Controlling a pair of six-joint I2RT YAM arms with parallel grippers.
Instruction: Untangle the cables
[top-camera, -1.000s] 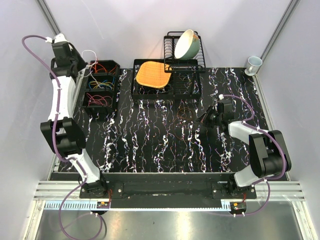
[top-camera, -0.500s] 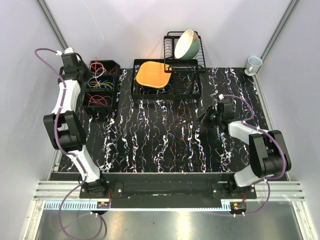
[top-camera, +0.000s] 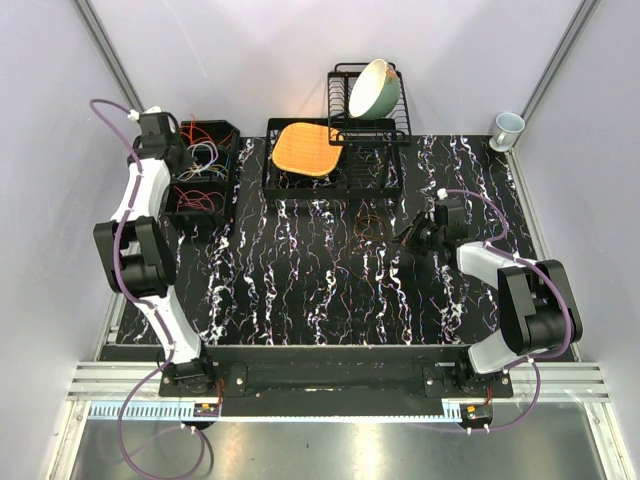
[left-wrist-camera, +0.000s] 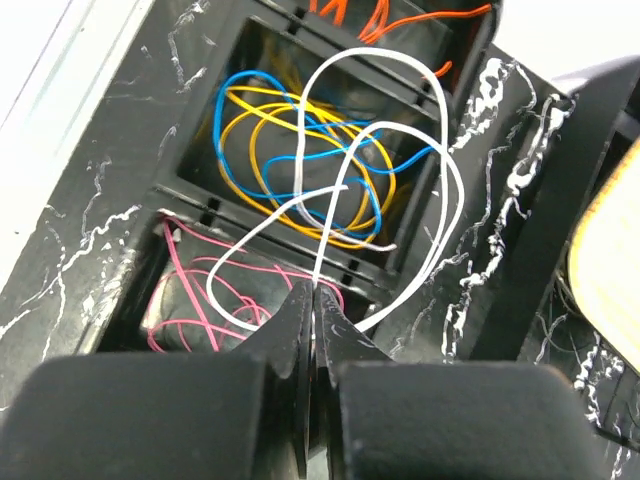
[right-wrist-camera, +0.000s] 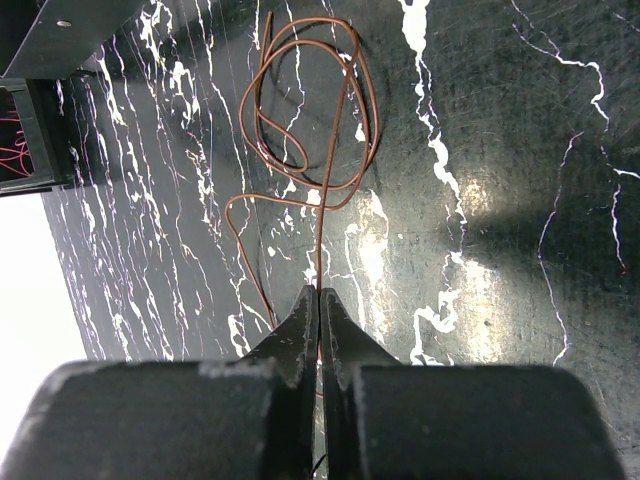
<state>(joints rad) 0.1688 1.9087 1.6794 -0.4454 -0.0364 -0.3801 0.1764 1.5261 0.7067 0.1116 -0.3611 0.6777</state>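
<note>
We are seeing the black plastic three-compartment bin (top-camera: 234, 165) sitting far left on the black marbled worktop (top-camera: 300, 290), the thin white cable (left-wrist-camera: 303, 178) looping above it, the shallow black tray (top-camera: 362, 172) lying to its right, and the thin brown cable (right-wrist-camera: 330, 185) lying right of centre.

From high behind, down on the whole bench (top-camera: 330, 290). Close behind left end effector (left-wrist-camera: 313, 292) over the tray (left-wrist-camera: 190, 197), right end effector (right-wrist-camera: 318, 295) over bench. Seemingly overlapping overhead at both spots.

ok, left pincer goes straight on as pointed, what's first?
Shut on the white cable, the left pincer would likely push its loops into the blue and yellow cables in the bin; depth unclear.
</note>
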